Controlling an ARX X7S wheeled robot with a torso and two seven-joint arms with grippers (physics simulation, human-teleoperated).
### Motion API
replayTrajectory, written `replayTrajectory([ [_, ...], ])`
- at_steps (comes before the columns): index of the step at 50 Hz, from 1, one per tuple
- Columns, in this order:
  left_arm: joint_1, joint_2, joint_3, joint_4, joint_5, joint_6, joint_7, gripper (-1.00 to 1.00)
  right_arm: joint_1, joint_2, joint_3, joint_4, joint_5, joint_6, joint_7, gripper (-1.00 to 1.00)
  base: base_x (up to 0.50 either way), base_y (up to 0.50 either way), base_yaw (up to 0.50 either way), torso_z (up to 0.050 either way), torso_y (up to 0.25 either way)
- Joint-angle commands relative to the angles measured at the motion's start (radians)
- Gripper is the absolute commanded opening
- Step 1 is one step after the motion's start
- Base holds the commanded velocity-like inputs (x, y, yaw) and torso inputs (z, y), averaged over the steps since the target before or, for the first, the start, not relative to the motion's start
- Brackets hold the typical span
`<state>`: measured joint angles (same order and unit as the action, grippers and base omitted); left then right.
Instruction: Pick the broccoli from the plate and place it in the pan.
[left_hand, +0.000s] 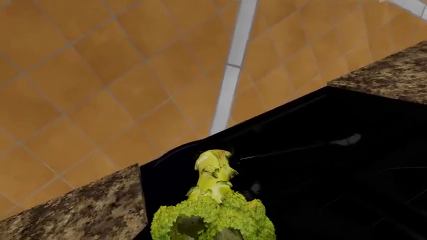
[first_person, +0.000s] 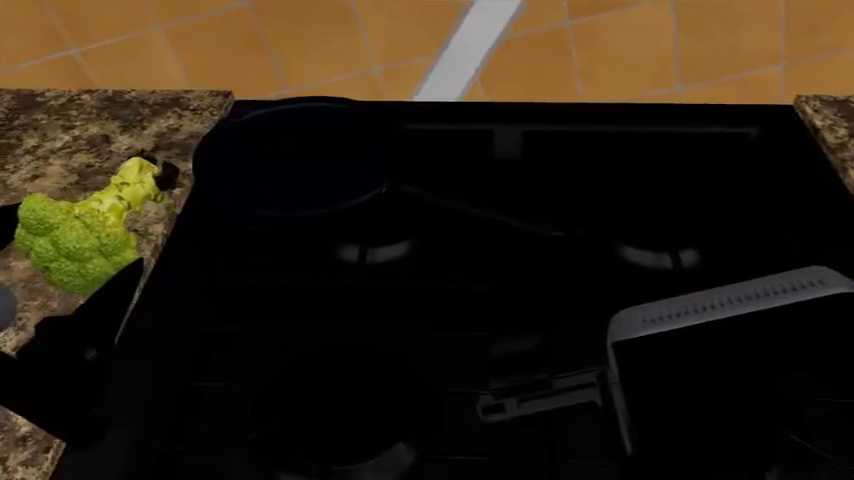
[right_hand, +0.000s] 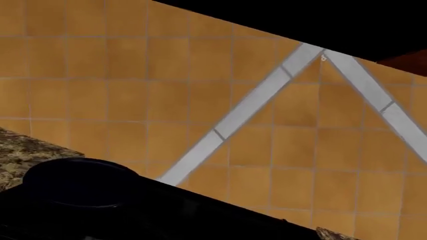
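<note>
broccoli (first_person: 78, 232) lifted off plate, held in closed left hand (first_person: 94, 290) above granite surface (first_person: 80, 130), beside stove. not yet over pan (first_person: 300, 160). right hand state: cannot tell.

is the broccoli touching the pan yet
Apart. In the head view the broccoli sits over the granite counter, left of the stove, while the pan lies on the rear left burner, with a clear gap between.

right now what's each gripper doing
left gripper: closed on the broccoli, carried above the counter.
right gripper: over the stove, but its state cannot be told.
</note>
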<state>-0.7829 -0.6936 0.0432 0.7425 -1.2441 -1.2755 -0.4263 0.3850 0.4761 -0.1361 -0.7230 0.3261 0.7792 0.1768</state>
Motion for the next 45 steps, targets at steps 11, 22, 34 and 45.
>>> replayTrajectory([
  [11,0.014,0.011,-0.019,-0.017,0.072,0.029,0.003,-1.0,0.079,-0.014,0.002,0.006,0.003,0.033,-0.03,1.0,0.5,0.0,0.0,0.0,0.001],
  [22,0.017,0.008,-0.023,-0.015,0.055,0.029,-0.011,-1.0,0.071,-0.007,0.003,0.006,0.01,0.029,-0.035,1.0,0.5,0.0,0.0,0.0,0.002],
  [34,-0.018,0.013,0.033,-0.059,0.108,0.051,0.033,-1.0,0.049,-0.01,-0.004,0.003,0.005,0.016,-0.025,1.0,0.33,0.0,0.0,0.0,0.0],
  [45,-0.447,0.234,0.551,-0.902,0.63,0.405,0.501,-1.0,0.029,-0.024,0.004,0.01,0.009,0.005,-0.011,1.0,0.0,0.0,0.0,0.0,0.0],
])
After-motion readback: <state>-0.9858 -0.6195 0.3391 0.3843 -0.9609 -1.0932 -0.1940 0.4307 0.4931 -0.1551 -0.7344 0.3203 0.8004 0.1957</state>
